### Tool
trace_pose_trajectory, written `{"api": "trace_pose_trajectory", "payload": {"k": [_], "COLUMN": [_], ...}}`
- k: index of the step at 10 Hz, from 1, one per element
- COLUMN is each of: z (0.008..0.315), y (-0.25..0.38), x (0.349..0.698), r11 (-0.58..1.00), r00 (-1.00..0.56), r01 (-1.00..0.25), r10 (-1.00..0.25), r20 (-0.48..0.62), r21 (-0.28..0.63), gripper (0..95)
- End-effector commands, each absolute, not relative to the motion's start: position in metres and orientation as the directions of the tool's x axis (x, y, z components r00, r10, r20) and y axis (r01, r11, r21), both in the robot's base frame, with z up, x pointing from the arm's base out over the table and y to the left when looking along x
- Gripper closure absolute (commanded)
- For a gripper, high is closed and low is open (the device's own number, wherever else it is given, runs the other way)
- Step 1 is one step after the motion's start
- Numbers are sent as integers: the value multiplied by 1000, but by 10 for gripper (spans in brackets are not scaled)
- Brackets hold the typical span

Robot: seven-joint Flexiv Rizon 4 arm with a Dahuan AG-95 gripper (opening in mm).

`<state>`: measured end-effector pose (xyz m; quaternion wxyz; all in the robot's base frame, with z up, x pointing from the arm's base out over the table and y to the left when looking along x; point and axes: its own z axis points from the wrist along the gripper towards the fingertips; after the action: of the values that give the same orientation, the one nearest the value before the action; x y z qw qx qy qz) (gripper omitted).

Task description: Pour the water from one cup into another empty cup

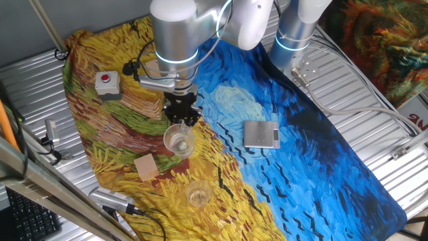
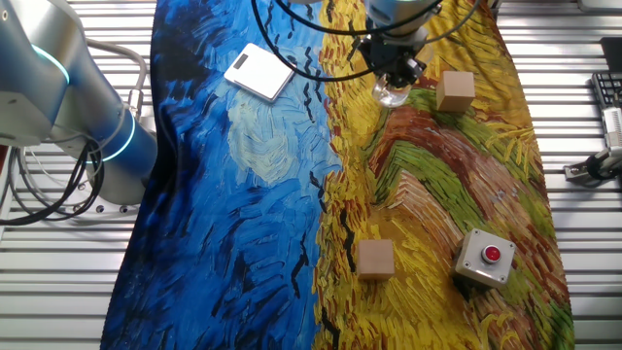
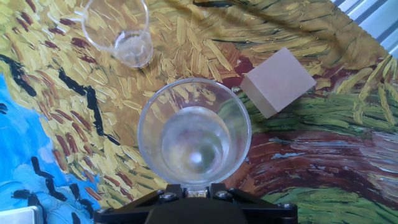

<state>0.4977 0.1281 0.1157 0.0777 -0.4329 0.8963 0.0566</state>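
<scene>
Right at the fingers [image 1: 179, 125] sits the tall clear tumbler [image 3: 194, 134], and they are clamped on its near wall, black tips pinching the rim side at the bottom of the hand view. Down through the open mouth, the water [image 3: 194, 146] shows as a pale glinting pool at the base (faint, but it is there). From one fixed view the tumbler [image 1: 178, 140] hangs just below the gripper over the painted cloth [image 1: 314, 154] that covers the tabletop; whether its base touches the cloth cannot be told.

Beyond the fingertips and off to the left in the hand view stands the small clear cup [image 3: 121, 31], well apart from the tumbler, upright on the yellow brushstrokes. To the right of the fingers, near the tumbler but not touching it, lies a tan wooden block [image 3: 278, 81]. The other fixed view picks up a second block [image 2: 375, 260] far from the hand, with a grey box carrying a red button [image 2: 484, 258] beside it. On the blue side of the cloth rests a flat silver scale [image 1: 261, 134].
</scene>
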Motion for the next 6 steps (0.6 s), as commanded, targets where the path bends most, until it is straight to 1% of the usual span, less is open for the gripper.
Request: {"api": "trace_pose_trajectory", "payload": {"k": [1, 3, 6], "z": [116, 116, 116], "y": [128, 128, 128], "x": [498, 498, 498], "r11": [596, 585, 530], "r00": [-589, -576, -523], "r01": [-802, -811, -848], "r10": [-784, -794, -837], "r20": [-196, -194, -158], "r21": [27, 18, 1], "gripper": [950, 950, 950]}}
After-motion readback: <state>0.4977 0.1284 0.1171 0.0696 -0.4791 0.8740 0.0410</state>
